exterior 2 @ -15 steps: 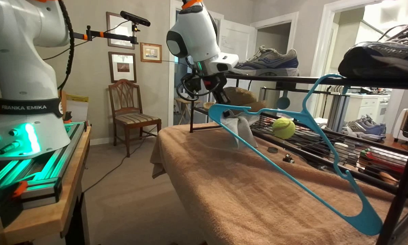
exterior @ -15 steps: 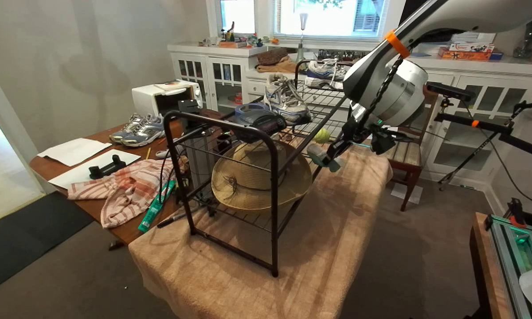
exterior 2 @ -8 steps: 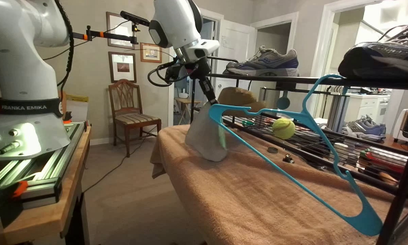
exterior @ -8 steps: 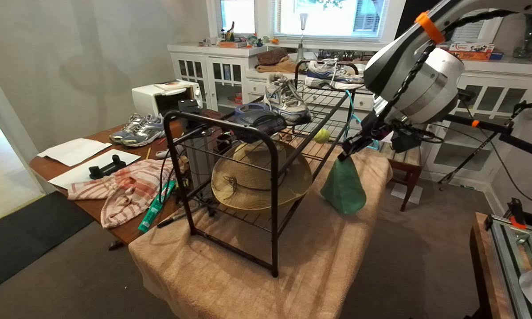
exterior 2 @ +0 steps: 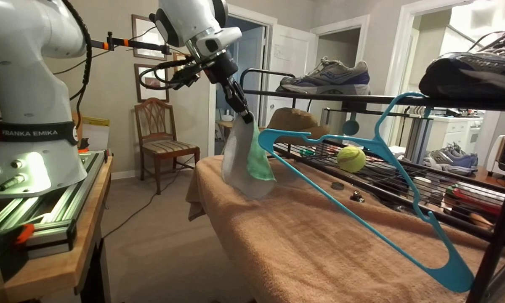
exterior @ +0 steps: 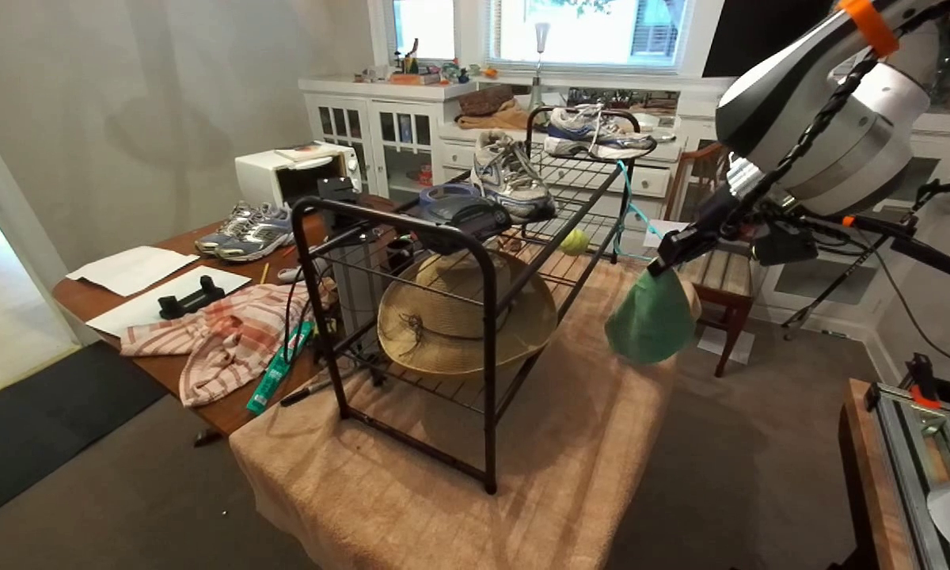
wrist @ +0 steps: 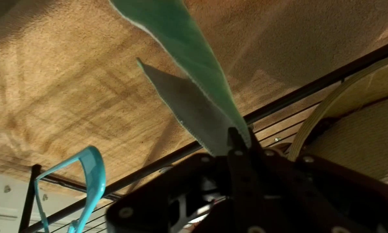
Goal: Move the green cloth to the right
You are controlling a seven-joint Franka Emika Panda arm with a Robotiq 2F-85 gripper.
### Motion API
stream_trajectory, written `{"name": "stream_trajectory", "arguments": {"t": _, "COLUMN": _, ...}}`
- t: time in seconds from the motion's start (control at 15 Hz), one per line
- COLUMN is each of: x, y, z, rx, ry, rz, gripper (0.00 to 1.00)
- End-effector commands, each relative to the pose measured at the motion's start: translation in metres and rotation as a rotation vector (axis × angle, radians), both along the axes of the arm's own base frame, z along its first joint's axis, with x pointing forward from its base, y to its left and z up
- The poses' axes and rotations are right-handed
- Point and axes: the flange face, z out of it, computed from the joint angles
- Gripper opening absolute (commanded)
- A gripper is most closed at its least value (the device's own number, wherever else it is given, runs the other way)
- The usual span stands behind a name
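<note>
Green cloth (exterior: 651, 321) suspended from the gripper (exterior 2: 247, 117). The fingers (wrist: 241, 173) are drawn together and clamped on the top of the cloth; in the wrist view it spreads from them in two flaps, one showing the green face, the other the grey reverse. The gripper is tilted, and the cloth hangs beneath it near the border of a tan towel (exterior: 578, 467); whether the lower hem touches the towel cannot be told. On the towel stands a dark metal rack (exterior: 489, 356), apart from the cloth. Within it, below the top shelf, sits a straw hat (exterior: 459, 321); a tennis ball (exterior 2: 351, 159) lies by the lower wires, visible in both exterior views. A blue hanger (exterior 2: 378, 147) hangs by its hook from the upper rail; in an exterior view its tip appears just beside the cloth but nearer the camera. Two running shoes (exterior: 514, 178) rest on the top shelf. Farther out, a wooden table (exterior: 158, 370) bears a red-striped fabric (exterior: 237, 324) and a white toaster oven (exterior: 297, 176). A chair (exterior 2: 166, 145) with a striped seat stands beyond the towel.
</note>
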Motion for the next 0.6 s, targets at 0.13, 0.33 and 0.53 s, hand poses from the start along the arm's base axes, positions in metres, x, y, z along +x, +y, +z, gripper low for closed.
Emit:
{"name": "stream_trajectory", "arguments": {"t": 0.13, "x": -0.005, "y": -0.023, "z": 0.0, "rx": 0.087, "ry": -0.008, "rz": -0.085, "gripper": 0.01}}
{"name": "stream_trajectory", "arguments": {"t": 0.33, "x": -0.008, "y": -0.042, "z": 0.004, "rx": 0.13, "ry": -0.02, "rz": -0.106, "gripper": 0.01}}
{"name": "stream_trajectory", "arguments": {"t": 0.53, "x": -0.008, "y": -0.056, "z": 0.006, "rx": 0.152, "ry": 0.001, "rz": -0.092, "gripper": 0.01}}
